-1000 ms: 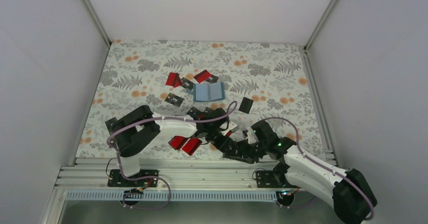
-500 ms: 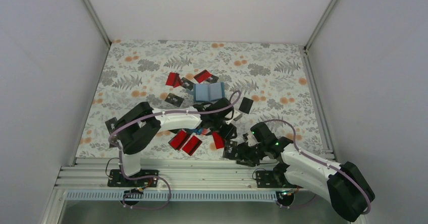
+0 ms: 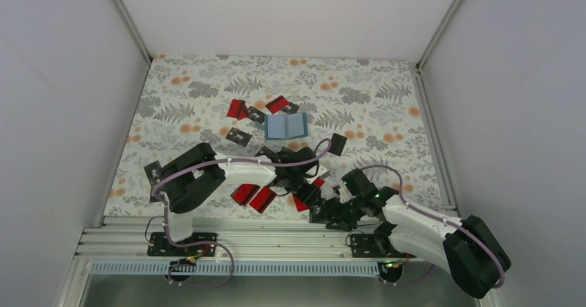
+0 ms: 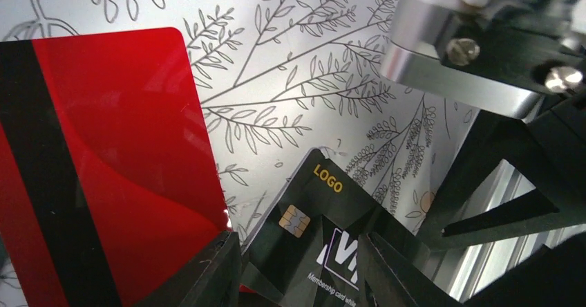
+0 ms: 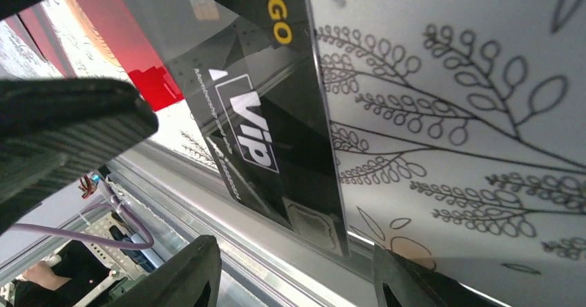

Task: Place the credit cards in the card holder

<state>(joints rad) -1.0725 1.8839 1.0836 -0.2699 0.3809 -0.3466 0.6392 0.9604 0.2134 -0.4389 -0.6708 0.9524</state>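
Top external view, read with both wrist views. 2 arms reach inward from the near edge of the floral table [image 3: 193,86]. The left pincer [image 3: 305,182] and right pincer [image 3: 323,210] stand close together, the right one just nearer the bases.

Left wrist view: the left pincer's fingers [image 4: 211,276] stand apart. A black VIP card [image 4: 321,241], with a gold "LOGO" and a chip showing, spans the gap between them. Whether the fingers press its edges cannot be told. Just to the left of this pincer a red striped card [image 4: 110,169] lies flat on the table. The dark body of the right pincer stands close on the other side.

Right wrist view: the right pincer's fingers [image 5: 183,279] are spread. The near end of the black VIP card reaches into the gap between them. Contact with either finger cannot be told.

The card holder [image 3: 285,126] lies open, well beyond both pincers toward the far wall and apart from them. A pair of red cards [image 3: 253,197] lies side by side, left of the left pincer. A far red card [image 3: 237,108] and a second far red card [image 3: 276,104] lie beyond the holder. A lone black card [image 3: 336,143] lies beyond the right pincer, and another black card [image 3: 238,137] lies beyond and to the left of the left pincer.
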